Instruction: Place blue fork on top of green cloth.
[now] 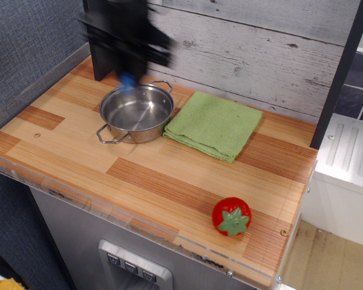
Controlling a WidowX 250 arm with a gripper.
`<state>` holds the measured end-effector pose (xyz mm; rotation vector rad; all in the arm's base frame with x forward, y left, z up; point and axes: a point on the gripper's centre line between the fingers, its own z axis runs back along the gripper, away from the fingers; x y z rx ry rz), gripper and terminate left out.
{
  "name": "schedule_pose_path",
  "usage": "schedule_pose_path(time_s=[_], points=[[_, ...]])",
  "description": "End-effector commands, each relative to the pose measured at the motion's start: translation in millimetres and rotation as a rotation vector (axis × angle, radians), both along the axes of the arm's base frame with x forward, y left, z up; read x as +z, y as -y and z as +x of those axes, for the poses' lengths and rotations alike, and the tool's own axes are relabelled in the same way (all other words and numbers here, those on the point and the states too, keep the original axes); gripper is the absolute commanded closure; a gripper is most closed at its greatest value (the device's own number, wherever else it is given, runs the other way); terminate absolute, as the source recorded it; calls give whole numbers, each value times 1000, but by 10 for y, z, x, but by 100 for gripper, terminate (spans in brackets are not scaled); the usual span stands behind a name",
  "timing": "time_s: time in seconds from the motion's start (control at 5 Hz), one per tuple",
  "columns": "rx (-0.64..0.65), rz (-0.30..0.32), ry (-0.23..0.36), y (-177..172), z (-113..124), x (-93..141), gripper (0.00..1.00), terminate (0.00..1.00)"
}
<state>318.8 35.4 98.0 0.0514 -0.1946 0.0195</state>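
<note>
- 1 arm is in view, and its gripper [128, 71] shows as a dark motion-blurred mass above the far rim of the steel pan [136, 113], so fine detail is lost.
- 1 small patch of bright blue hangs at the gripper's lower end: this reads as the blue fork [127, 80], carried in the air just over the pan's back edge. Its tines cannot be made out.
- Jaws: the blur hides the fingers, so I cannot tell how far apart they stand. Since the blue patch hangs at the gripper's tip, clear of the counter [169, 175], I judge the jaws are clamped on the fork's handle, but that is inference.
- Risk 1: the fork sits over the pan, not the green cloth [213, 125], which lies just right of the pan, its near corner about touching the pan's rim. A release here would drop the fork into the pan.
- Risk 2: a low sideways pass toward the cloth could clip the pan's rim or far handle and push the pan into the cloth.
- Risk 3: a shallow grip at speed could let the fork swing or slip.
- 1 toy strawberry [232, 216] sits well apart at the front right, out of the way.
</note>
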Motion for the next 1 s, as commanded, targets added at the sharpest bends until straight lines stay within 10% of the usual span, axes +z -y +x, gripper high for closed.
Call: schedule_pose_path(time_s=[0.0, 0.6, 0.8], points=[[-19, 15, -20, 512, 120, -119, 100, 0], [31, 5, -51, 337, 140, -259, 100, 0], [44, -31, -54, 356, 108, -210, 0, 0]])
